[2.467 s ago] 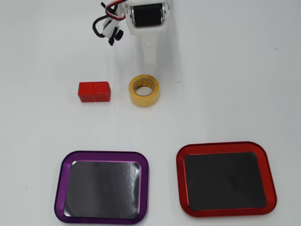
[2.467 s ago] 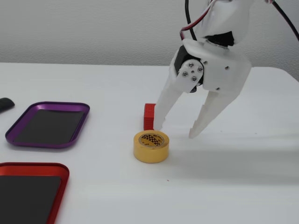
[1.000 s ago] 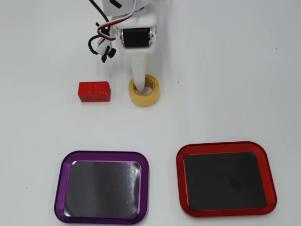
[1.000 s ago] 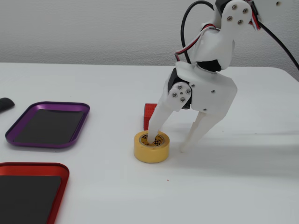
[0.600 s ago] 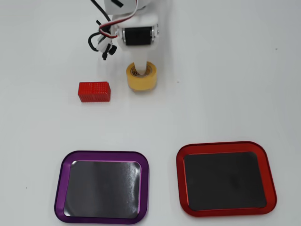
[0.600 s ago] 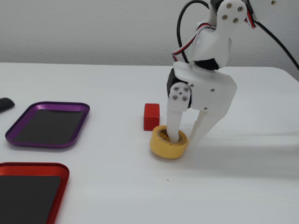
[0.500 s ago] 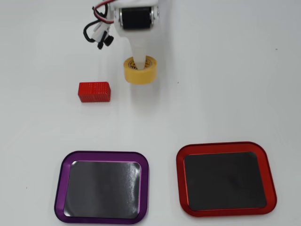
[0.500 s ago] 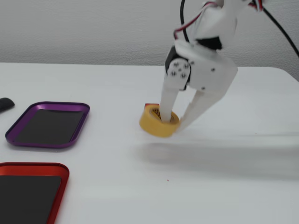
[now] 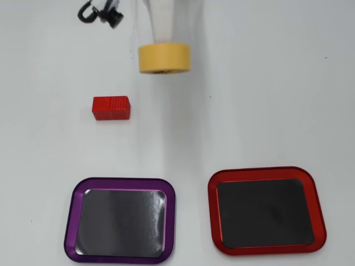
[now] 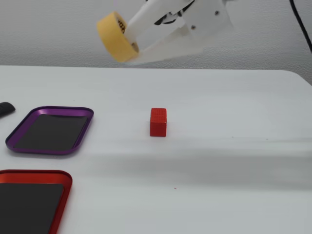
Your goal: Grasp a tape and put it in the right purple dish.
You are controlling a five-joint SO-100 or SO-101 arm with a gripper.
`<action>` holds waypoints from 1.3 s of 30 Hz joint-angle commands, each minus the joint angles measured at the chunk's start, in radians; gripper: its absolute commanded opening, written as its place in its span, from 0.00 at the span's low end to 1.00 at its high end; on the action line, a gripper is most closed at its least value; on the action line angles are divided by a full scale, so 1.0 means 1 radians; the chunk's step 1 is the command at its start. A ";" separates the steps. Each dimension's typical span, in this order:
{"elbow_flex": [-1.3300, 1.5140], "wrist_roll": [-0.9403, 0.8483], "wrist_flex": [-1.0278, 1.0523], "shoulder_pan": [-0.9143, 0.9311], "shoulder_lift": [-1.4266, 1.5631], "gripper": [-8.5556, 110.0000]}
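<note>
White tabletop fills both views, with a pale textured wall behind it in the fixed view. Raised well clear of the table, the gripper (image 10: 127, 45) has its white fingers (image 10: 146, 19) closed on the tape (image 10: 116, 36), one finger passing through the core and the other lying outside the roll. The roll hangs tilted, its open face turned toward the fixed camera's right.

The move ahead turns on 1 relation: the purple dish (image 9: 75, 199) lies toward the bottom of the overhead view and to the left of the tape (image 9: 165, 57), with the red block (image 9: 111, 107) roughly between them. The red dish (image 9: 212, 191) sits just beside the purple one, to its right in that view, so the carry probably has to angle left to reach the correct tray.

Dark print shows inside the core, too small to read. No brand or label is legible anywhere else.
</note>
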 commanded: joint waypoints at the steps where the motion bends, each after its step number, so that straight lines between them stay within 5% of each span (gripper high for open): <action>1: -0.078 -0.009 -0.077 0.009 -0.147 0.07; 9: -0.430 0.052 -0.061 0.069 -0.548 0.07; 17: -0.765 0.078 0.166 0.114 -0.810 0.07; 39: -0.963 0.077 0.463 0.114 -0.930 0.17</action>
